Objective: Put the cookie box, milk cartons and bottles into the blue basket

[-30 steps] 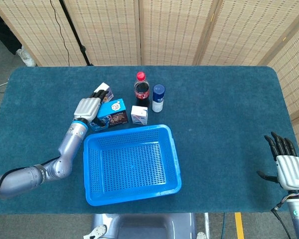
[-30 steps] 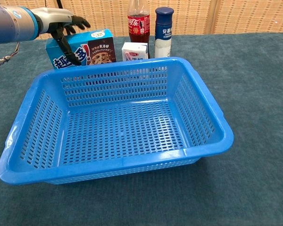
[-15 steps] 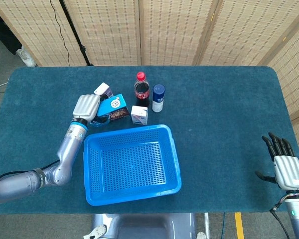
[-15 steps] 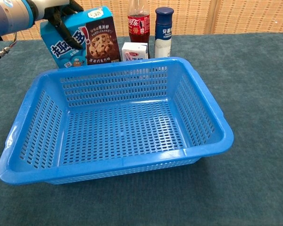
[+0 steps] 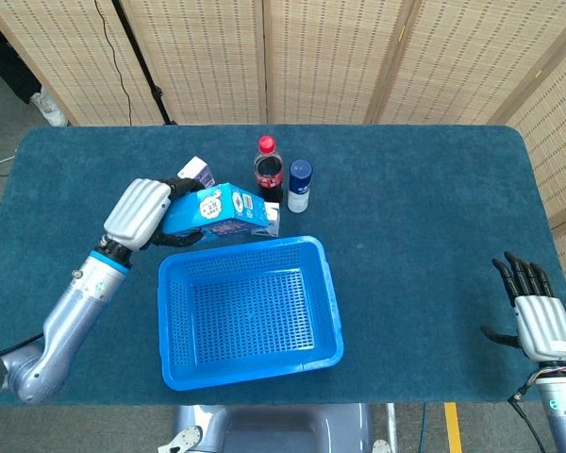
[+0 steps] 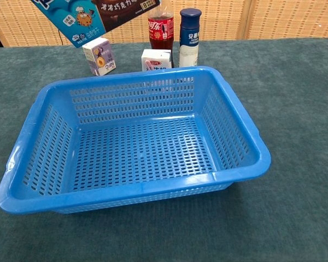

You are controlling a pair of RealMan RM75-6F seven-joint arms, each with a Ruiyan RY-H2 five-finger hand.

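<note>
- Above the far left corner of the blue basket (image 5: pixel 250 311), the left robot hand (image 5: pixel 140 213) is gripping the cookie box (image 5: pixel 214 211) and carrying it clear of the surface (image 5: pixel 415 208); a second ago the box was standing upright on the cloth beside the basket, and half a second ago it was only tipping up
- In the chest view the box is now tilting near the top edge of the frame, well above the basket rim, where earlier it was filling the space behind the far wall
- With the box lifted away, the purple milk carton (image 6: pixel 99 55) is showing behind the basket, and the white milk carton (image 6: pixel 156 59), the cola bottle (image 6: pixel 160 27) and the blue-capped bottle (image 6: pixel 189 37) are standing untouched in their row
- This is looking like the first item on its way in: the basket is holding nothing yet, so a short move inward and down seems to be what remains for the box
- At the right edge of the surface the right robot hand (image 5: pixel 539 319) is resting with fingers spread, holding nothing, sitting slightly lower in the head view than before
</note>
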